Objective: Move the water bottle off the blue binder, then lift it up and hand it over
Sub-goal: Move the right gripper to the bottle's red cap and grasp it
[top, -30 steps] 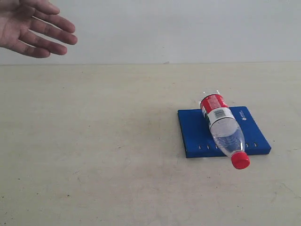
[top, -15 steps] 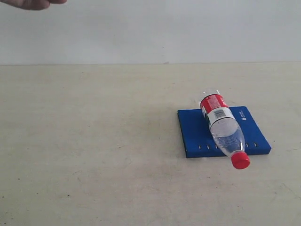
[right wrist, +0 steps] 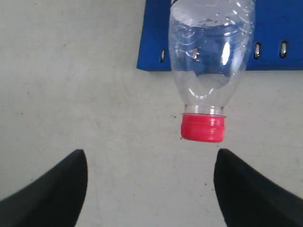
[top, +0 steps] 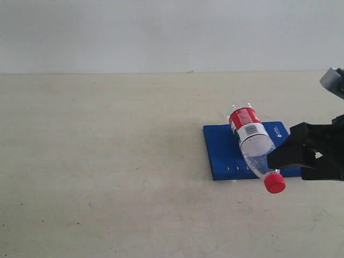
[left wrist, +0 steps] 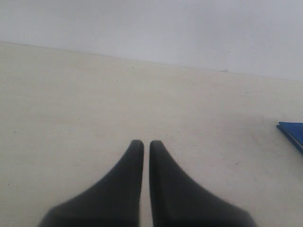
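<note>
- Bottle point(top: 255, 150) lies sideways on binder point(top: 220, 153), cap point(top: 275, 183) past the holed edge; fill level unclear.
- Right gripper point(right wrist: 150, 163) wide open, near cap.
- Left gripper point(left wrist: 143, 144) closed, empty.

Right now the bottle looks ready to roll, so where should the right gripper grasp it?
Grip the water bottle at its neck behind the red cap, which overhangs the blue binder. Come from the cap end, which the open right gripper faces.

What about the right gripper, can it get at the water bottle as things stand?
Likely yes: the right gripper is open, the water bottle's red cap points toward its gap, and only bare table lies between.
</note>
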Motion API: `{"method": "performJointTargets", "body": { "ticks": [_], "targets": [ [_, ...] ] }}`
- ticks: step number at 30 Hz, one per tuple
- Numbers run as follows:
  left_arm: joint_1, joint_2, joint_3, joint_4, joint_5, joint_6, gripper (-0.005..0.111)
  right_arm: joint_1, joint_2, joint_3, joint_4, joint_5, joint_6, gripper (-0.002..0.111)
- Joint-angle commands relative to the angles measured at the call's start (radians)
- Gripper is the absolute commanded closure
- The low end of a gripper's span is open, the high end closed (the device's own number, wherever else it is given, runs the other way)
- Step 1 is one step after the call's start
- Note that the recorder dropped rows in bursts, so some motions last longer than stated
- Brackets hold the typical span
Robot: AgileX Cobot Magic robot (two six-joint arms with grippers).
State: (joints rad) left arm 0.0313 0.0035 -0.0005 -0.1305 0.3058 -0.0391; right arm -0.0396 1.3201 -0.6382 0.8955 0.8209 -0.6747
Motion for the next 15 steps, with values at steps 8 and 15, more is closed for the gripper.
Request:
{"method": "performJointTargets", "body": {
  "ticks": [8,15],
  "targets": [
    [-0.006,-0.003,0.000,-0.005,-0.011,0.005,0.102,0.004,0.210,-0.004,0.043,-0.092,-0.103,0.042],
    [-0.006,-0.003,0.000,-0.005,-0.011,0.005,0.102,0.026,0.251,-0.004,0.108,-0.148,-0.172,0.042]
  ]
}}
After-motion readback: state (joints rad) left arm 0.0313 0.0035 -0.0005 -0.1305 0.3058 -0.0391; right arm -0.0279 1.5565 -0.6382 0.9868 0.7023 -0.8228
